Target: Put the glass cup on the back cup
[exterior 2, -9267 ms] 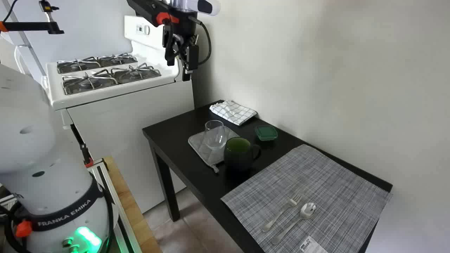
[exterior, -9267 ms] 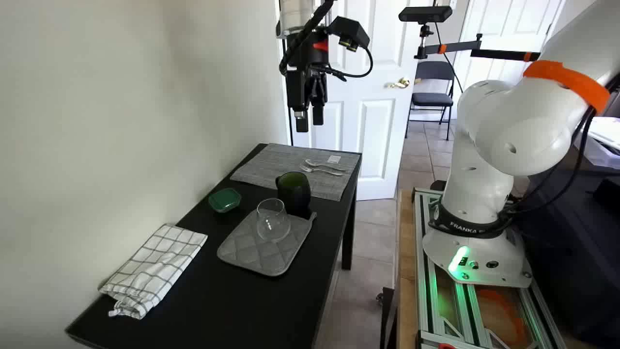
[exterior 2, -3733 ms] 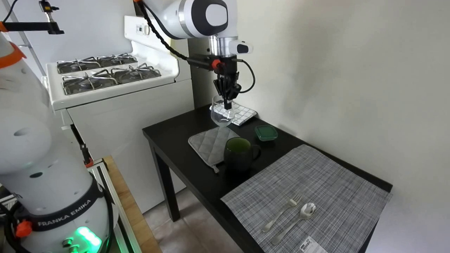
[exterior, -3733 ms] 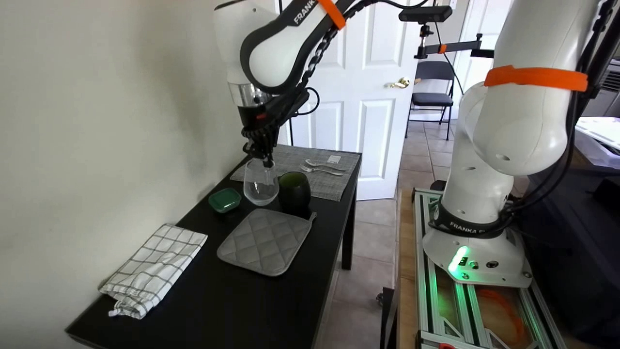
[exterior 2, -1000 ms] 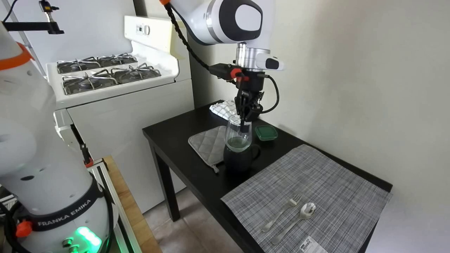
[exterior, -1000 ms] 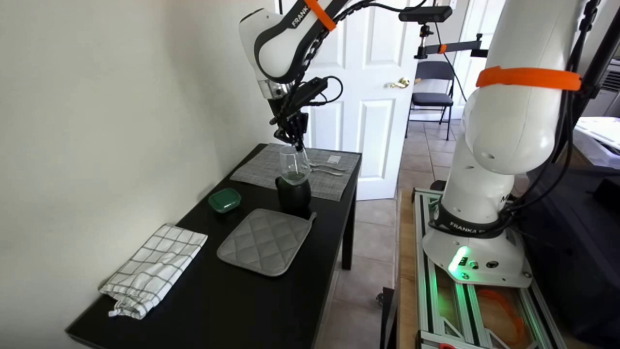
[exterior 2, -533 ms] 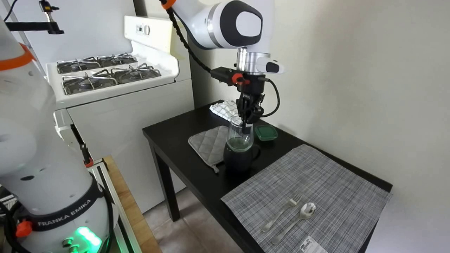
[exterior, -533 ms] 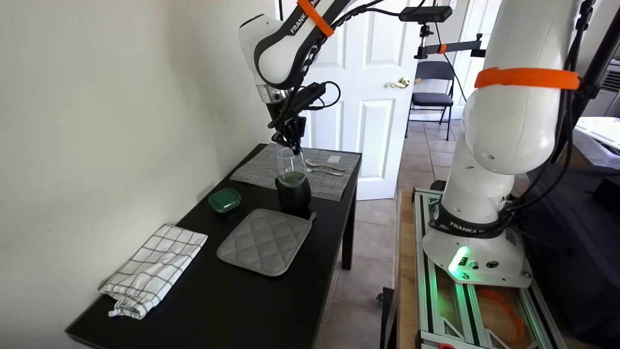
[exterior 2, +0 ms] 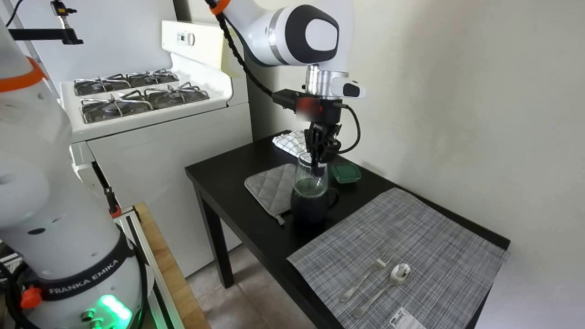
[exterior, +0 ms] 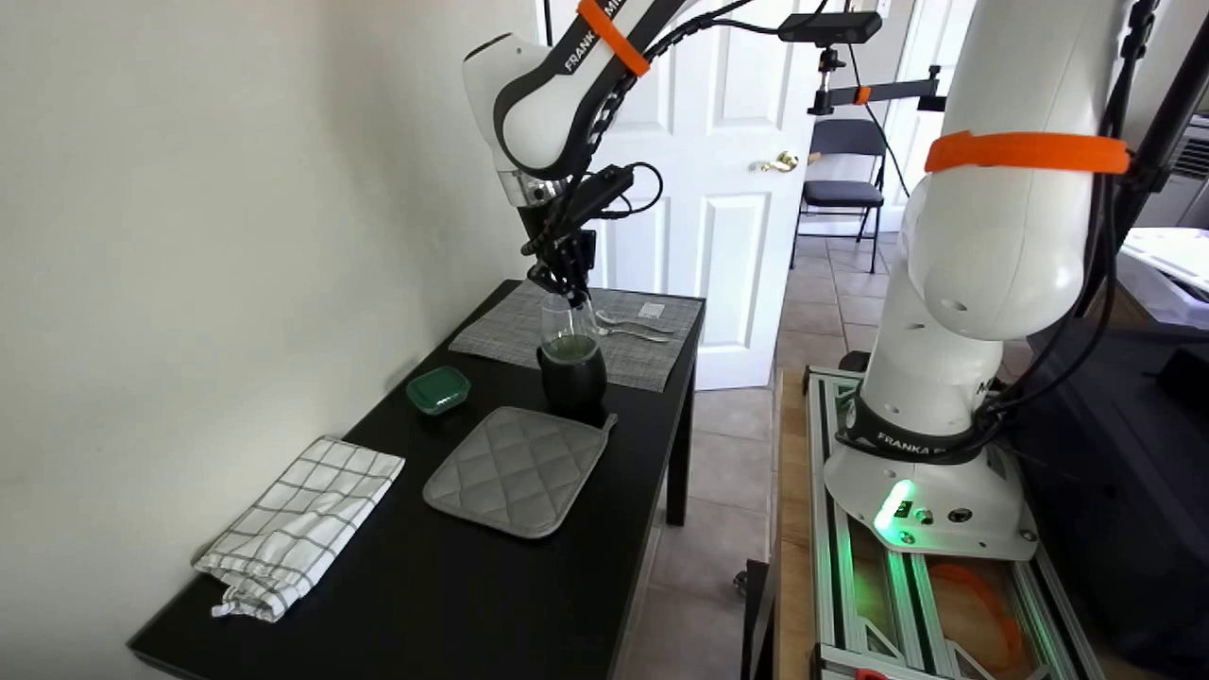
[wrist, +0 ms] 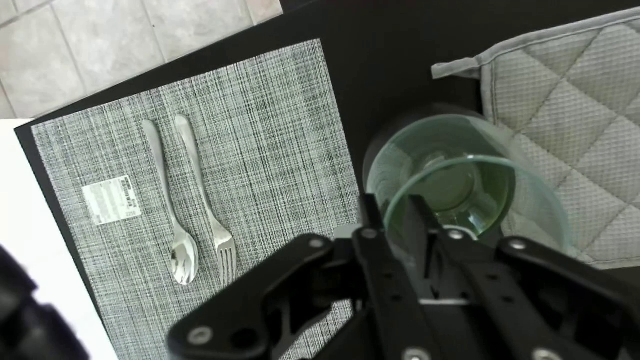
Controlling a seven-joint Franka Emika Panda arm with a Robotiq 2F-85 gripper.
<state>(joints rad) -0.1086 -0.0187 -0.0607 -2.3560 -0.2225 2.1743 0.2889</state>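
Observation:
The glass cup (exterior 2: 303,172), clear and upright, rests with its base in the mouth of the back cup (exterior 2: 309,209), a dark green, nearly black mug on the table. My gripper (wrist: 393,202) is over the glass's rim, its jaws parted a little. In the wrist view, one finger (wrist: 419,212) hangs inside the glass and another is outside, with the glass wall between them and a visible gap. In an exterior view, the gripper (exterior: 574,300) points down at the glass cup (exterior: 557,326) above the dark mug (exterior: 574,381).
A grey quilted pot holder (exterior: 519,472) lies beside the mug. A small green container (exterior: 438,390) and a checked towel (exterior: 302,529) are along the wall. The grey placemat (exterior 2: 411,237) bears a fork (exterior 2: 368,276) and spoon (exterior 2: 386,288). A stove (exterior 2: 146,96) stands behind the table.
The glass was on the pot holder, then was lifted and carried over to the mug. During the last second the gripper and glass sank slightly, and the jaws have loosened.

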